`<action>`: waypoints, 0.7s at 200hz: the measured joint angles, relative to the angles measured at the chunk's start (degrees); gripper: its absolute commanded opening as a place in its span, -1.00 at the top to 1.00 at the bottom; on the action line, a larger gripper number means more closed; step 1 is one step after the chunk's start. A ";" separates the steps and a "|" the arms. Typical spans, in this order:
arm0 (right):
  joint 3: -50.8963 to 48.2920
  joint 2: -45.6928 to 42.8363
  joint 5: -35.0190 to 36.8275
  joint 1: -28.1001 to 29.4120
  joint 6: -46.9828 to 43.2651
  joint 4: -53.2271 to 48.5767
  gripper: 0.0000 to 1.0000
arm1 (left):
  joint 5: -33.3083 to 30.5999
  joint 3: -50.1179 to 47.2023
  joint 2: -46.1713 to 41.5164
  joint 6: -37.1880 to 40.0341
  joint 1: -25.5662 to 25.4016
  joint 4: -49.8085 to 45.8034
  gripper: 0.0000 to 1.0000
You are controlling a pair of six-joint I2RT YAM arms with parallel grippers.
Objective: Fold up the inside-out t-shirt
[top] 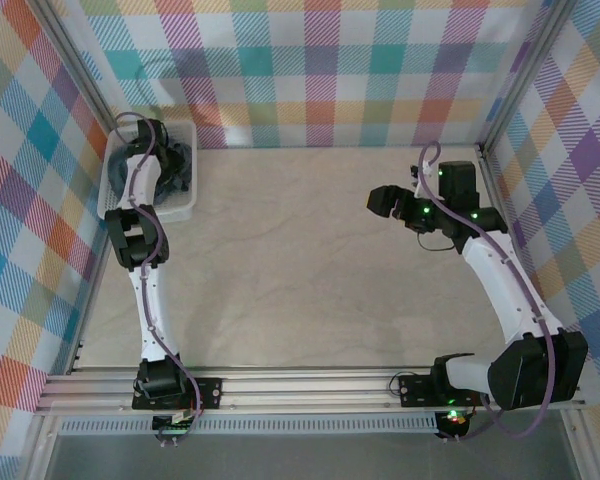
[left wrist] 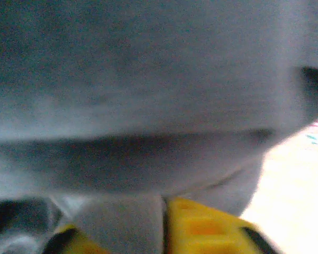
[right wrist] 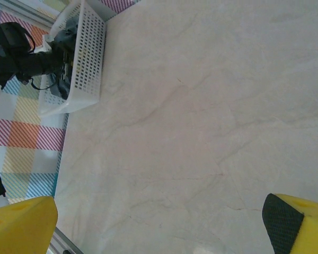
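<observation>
Checked cloth walls enclose one pale marbled tabletop [top: 310, 270] with two arms. One white mesh basket [top: 187, 207] sits in the far left corner, and the one dark grey t-shirt [left wrist: 148, 79] lies bunched inside it. The left gripper [top: 170, 160] is down in the basket, its jaws closed on a fold of the t-shirt. The right gripper [top: 383, 200] hangs over bare tabletop, well apart from the basket, jaws spread wide and holding nothing.

- Right gripper [right wrist: 159, 227] is hovering above the counter [right wrist: 201, 116], jaws standing wide.
- Left arm [right wrist: 21, 61] is reaching into the white basket [right wrist: 87, 58] at the corner.
</observation>
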 measured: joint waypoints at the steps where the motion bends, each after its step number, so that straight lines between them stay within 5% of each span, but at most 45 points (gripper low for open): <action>1: 0.09 0.00 0.02 0.00 -0.04 -0.04 -0.99 | 0.07 0.00 -0.09 0.04 -0.02 0.02 1.00; 31: 0.72 -0.31 0.04 0.00 -0.15 -0.04 -0.99 | 2.01 0.00 -7.19 0.26 -0.98 -0.68 1.00; 64: 0.15 -3.06 0.31 0.00 0.17 0.98 -0.99 | 4.61 1.11 -24.98 -0.39 -4.42 -0.48 1.00; 115: -1.73 -7.02 1.40 0.00 1.18 2.16 -0.99 | 8.24 7.23 -51.49 -0.79 -23.76 6.49 1.00; 140: -2.82 -7.48 1.86 0.00 1.40 2.27 -0.99 | 8.04 -0.15 -59.08 -0.83 -26.86 10.12 1.00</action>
